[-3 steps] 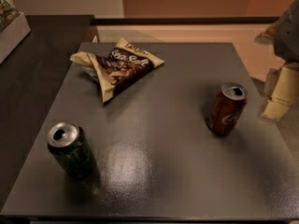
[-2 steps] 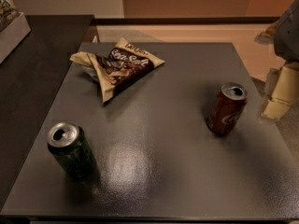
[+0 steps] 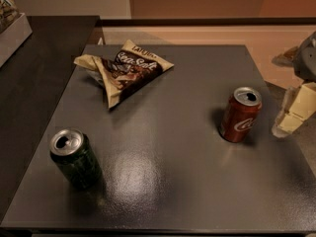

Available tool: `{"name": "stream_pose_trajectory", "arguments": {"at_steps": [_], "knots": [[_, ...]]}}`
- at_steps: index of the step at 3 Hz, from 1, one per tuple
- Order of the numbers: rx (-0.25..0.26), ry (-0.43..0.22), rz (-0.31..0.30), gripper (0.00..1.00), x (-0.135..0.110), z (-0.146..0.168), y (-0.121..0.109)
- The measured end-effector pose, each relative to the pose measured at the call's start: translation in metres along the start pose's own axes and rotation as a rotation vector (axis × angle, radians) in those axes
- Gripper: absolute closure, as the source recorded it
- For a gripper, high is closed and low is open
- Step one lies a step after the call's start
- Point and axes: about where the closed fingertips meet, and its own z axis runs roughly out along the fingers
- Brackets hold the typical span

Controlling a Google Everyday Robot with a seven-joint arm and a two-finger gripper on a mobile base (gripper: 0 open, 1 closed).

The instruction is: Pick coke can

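Bench: a dark grey, shiny top with 2 cans and 1 snack bag on it.
Coke can: red with white writing and a silver top. It stands up straight near the right edge of the bench, about halfway between the far edge and the near edge.
Gripper: cream-coloured, just past the right edge of the bench, beside the coke can. There is a gap between them, so it is not touching the can.
Gripper's grip: it is spread.
Arm: a grey bit shows above the gripper, cut off at the side of the view.
Green can: dark green with a silver top. It stands up straight near the near left corner of the bench, well apart from the coke can.
Snack bag: tan and brown, crumpled, lying near the far left corner of the bench.
Side counter: black, running along the left edge of the bench.
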Motion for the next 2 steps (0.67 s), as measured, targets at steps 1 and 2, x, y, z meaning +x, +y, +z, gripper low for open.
{"name": "stream_pose_trajectory", "arguments": {"at_steps": [1,2], "knots": [[-0.037,-0.115,0.030,0.00,0.0074,0.0200,-0.0095],[-0.088,-0.243,0.035,0.00,-0.0025,0.0294,-0.0058]]}}
